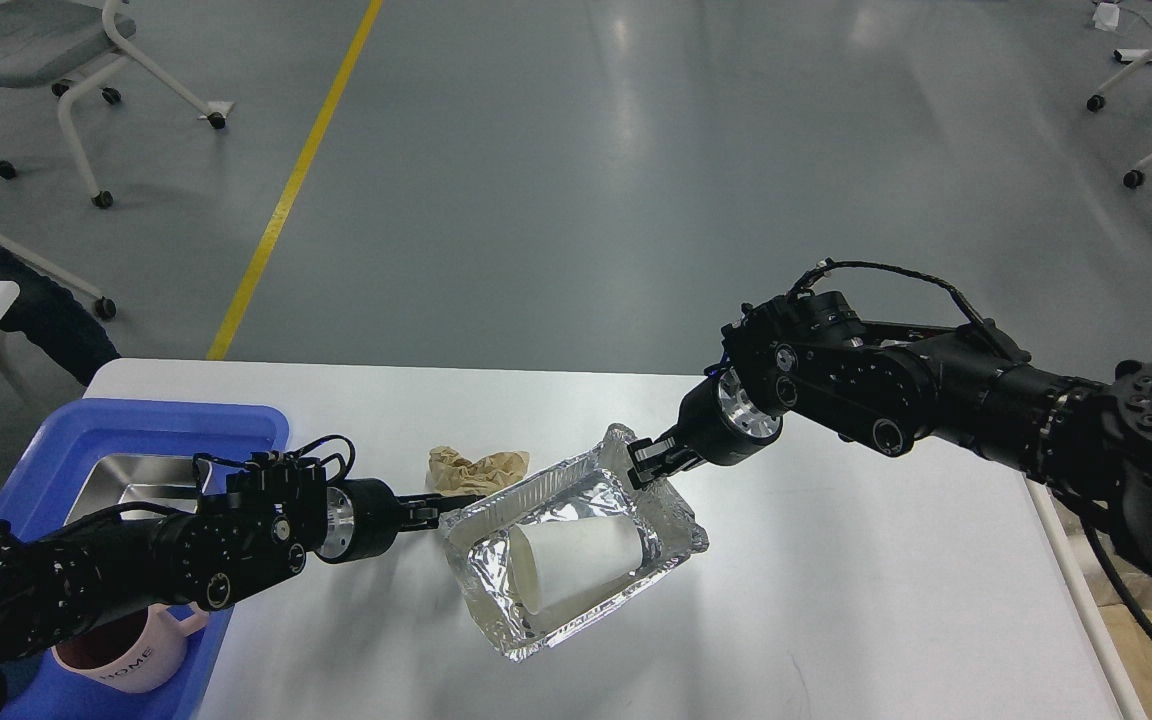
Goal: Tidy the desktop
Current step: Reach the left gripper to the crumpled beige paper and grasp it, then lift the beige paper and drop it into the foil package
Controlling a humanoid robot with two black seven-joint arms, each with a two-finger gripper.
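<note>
A crinkled foil tray [664,512] is over the middle of the white desktop [836,600], tilted, with a white paper cup [576,565] lying on its side inside it. My left gripper [448,504] comes in from the left and is shut on the tray's left rim. My right gripper [648,462] comes in from the right and is shut on the tray's far right corner. A crumpled brown paper [476,468] lies on the desktop just behind the tray, beside the left gripper.
A blue plastic tray [136,425] sits at the desktop's left edge under my left arm, holding a metal pan [131,485] and a pink mug [126,655]. Rolling chairs stand on the grey floor beyond the table, by a yellow floor line [286,200].
</note>
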